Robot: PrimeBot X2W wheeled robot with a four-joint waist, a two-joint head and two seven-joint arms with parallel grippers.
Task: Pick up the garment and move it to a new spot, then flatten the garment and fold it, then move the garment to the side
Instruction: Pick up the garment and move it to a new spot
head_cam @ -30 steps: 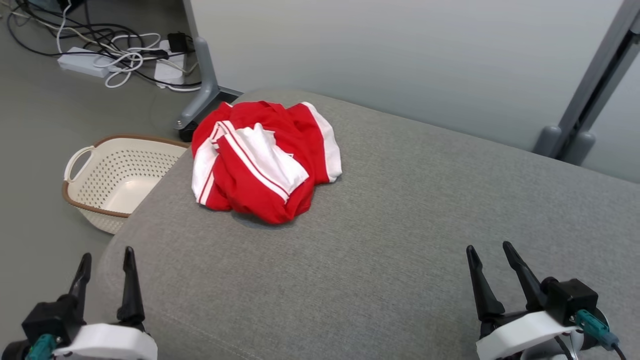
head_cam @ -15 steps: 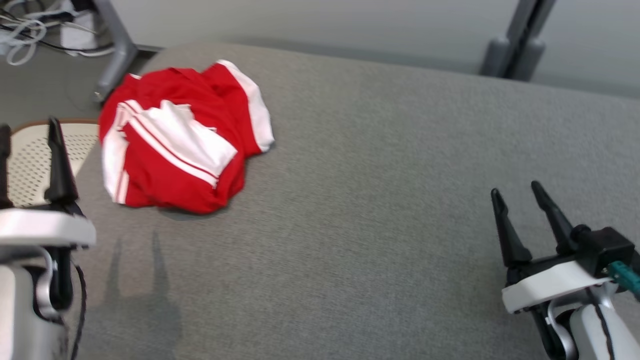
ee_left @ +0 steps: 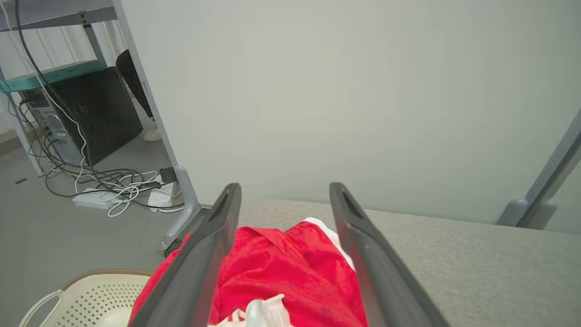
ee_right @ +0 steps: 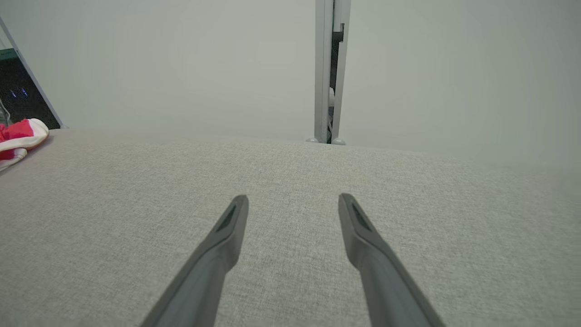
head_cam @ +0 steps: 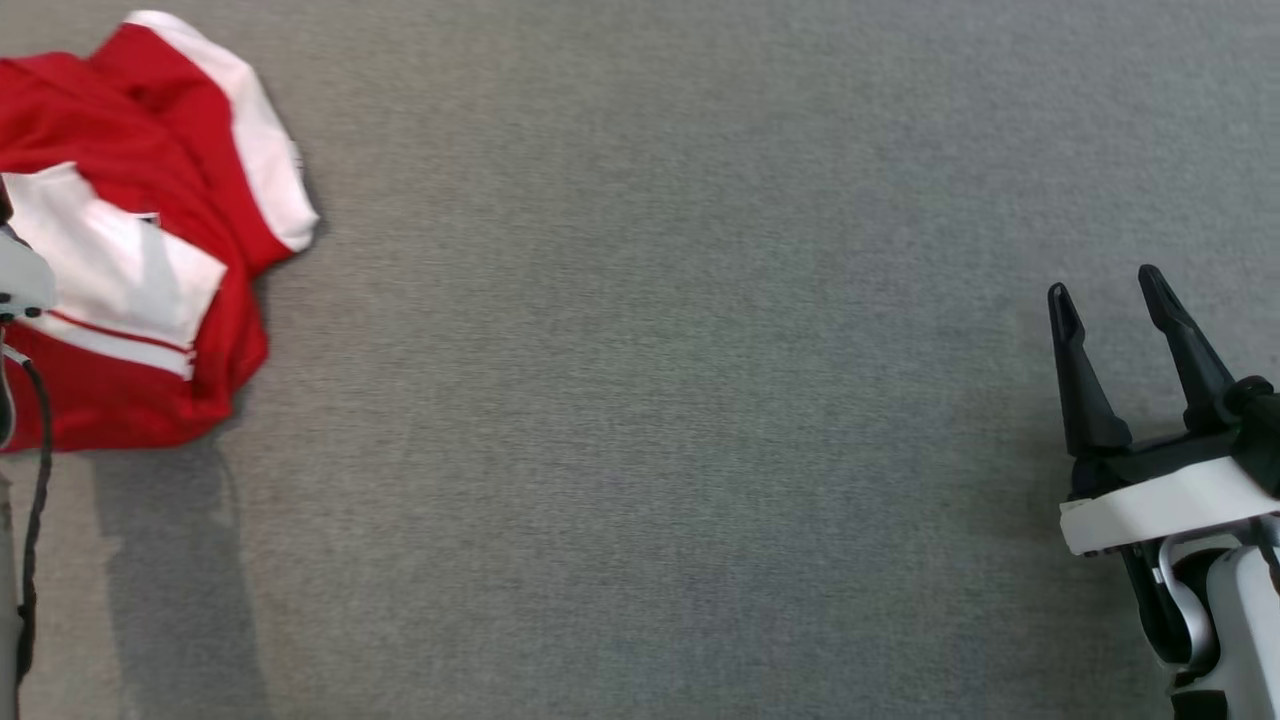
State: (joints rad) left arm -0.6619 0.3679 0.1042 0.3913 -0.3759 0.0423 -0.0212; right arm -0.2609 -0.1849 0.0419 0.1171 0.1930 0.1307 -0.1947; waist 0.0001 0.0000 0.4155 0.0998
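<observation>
Grey surface (head_cam: 640, 400) carries the crumpled garment (head_cam: 120, 250); right gripper (head_cam: 1105, 286) gapes.

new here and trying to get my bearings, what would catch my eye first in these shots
The crumpled red and white garment stands out, at the far left of the head view on a wide grey cushion. The left end effector is open, its fingers framing the garment in its wrist view. The right end effector, open too, sits far right over bare cushion.
</observation>
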